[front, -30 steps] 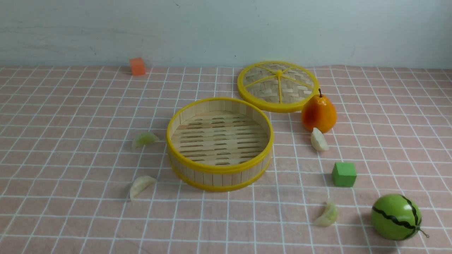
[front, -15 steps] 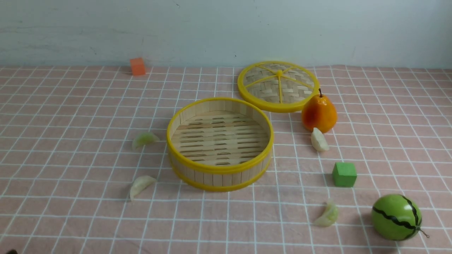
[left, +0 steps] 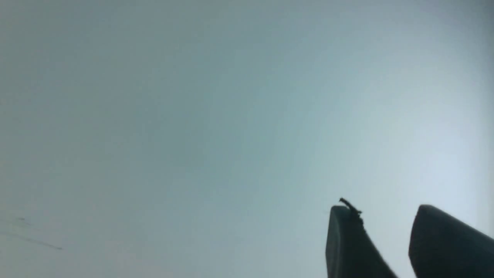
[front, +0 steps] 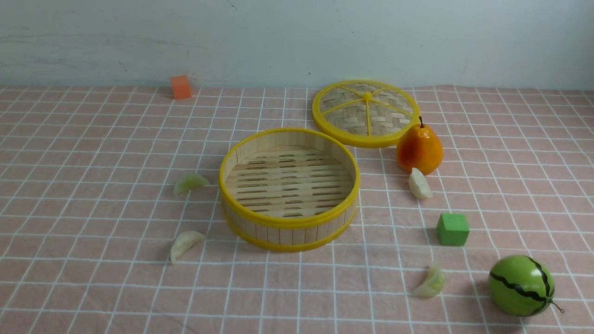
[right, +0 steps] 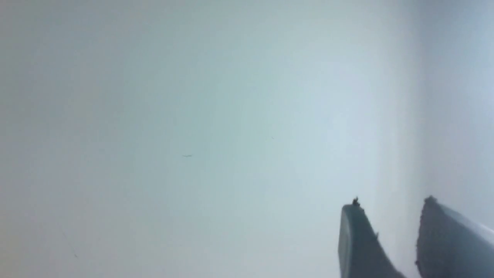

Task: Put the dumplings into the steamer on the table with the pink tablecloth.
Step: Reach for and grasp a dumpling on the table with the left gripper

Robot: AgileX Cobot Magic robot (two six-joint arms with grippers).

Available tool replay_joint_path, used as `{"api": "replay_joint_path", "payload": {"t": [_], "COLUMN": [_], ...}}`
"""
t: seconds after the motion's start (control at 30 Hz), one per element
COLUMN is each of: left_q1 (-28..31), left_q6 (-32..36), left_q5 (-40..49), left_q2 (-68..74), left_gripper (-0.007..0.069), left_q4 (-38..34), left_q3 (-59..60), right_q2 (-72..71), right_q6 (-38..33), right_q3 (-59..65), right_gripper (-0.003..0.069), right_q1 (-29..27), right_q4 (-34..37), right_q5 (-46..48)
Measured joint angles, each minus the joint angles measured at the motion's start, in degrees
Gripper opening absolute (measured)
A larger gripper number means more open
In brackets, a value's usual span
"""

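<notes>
Surrounding nothing visible, the left gripper's fingers apparently stand apart.

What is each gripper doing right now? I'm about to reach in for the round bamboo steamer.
Left gripper: open, nothing between its dark fingers.
Right gripper: open, nothing between its grey fingers.
</notes>
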Motion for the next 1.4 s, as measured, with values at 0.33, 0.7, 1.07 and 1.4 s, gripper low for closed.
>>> {"api": "replay_joint_path", "payload": {"t": [0.33, 0.7, 1.07, 1.4], "left_q1": [0.0, -4.11, -8.91, -6.77], "left_q6": [-5.74, -7.21, 9.44, 24.34], "left_q5": [24.26, 52.52, 75.1, 81.65], "left_q2": [21.83, 59.94, 87.26, 113.32], "left_gripper": [-0.0014, -0.0014, -0.0014, 0.0092], "left_q4": [7.11, 11.32, 1.13, -1.91], "left_q3": [-28.04, -43.43, -66.76, -96.8], "right_q2": [13.96, 44.98, 63.65, 66.48], "right_q6": [8.14, 12.69, -7.45, -16.95], "right_q3": [-15.82, -28.82, -35.36, -36.21], "right_gripper": [0.0, -0.0002, -0.0002, -0.0001], "right_q1": [0.0, 2.55, 14.69, 15.33], "right_q4": [-7.97, -3.42, 12.1, 20.26], "right_q5": [19.55, 58.8, 67.98, 68.27]}}
